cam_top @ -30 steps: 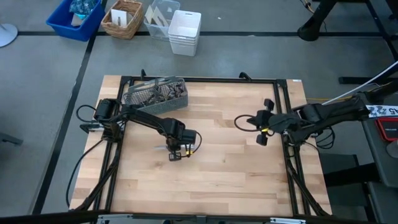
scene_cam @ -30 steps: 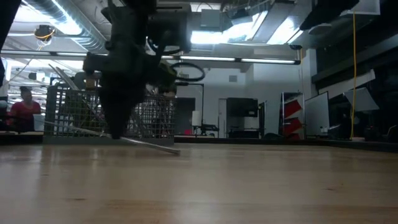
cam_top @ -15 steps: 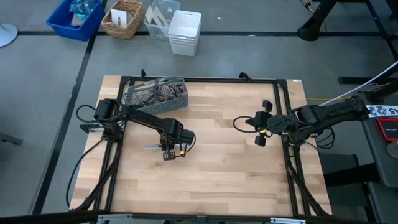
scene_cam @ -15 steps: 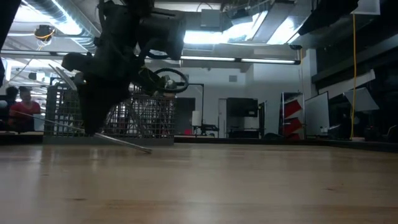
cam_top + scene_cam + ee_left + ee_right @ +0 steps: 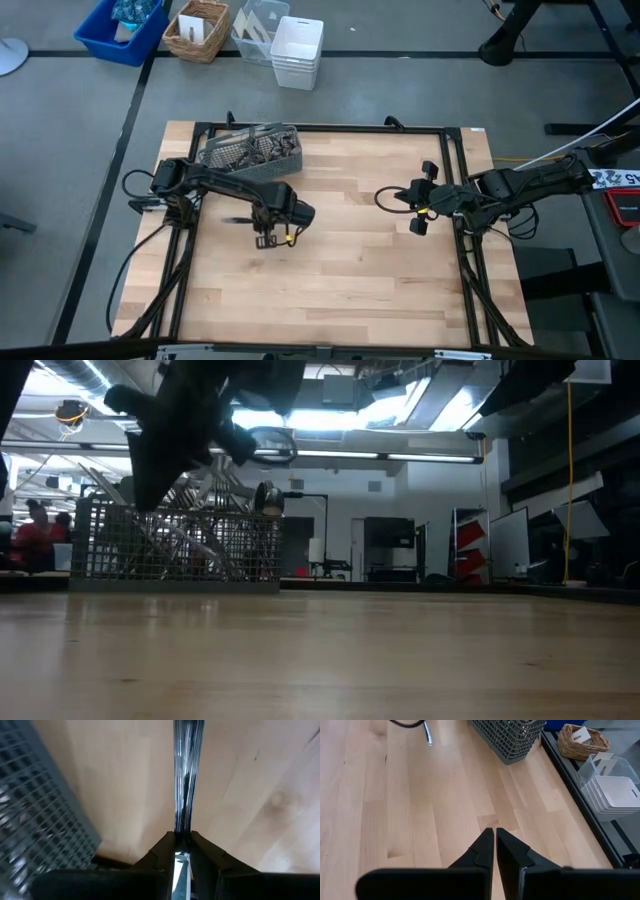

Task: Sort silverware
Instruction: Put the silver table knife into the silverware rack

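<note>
High view: left gripper, clamped on a silver utensil, has moved nearer the mesh caddy. Low view: utensil now lifted off the table. Left wrist view: fingers pinch the utensil's handle. Right wrist view: right gripper closed, empty.

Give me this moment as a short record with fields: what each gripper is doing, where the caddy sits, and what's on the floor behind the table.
left gripper: shut on a piece of silverware, lifted clear of the table, just in front of the caddy
piece type: slim shiny handle shows; fork, spoon or knife cannot be told
right gripper: shut, holding nothing, waiting at the table's right side
caddy: grey wire mesh, at the far left of the table, holding more silverware
behind the table: blue bin, wicker basket, white bin, all on the floor
</note>
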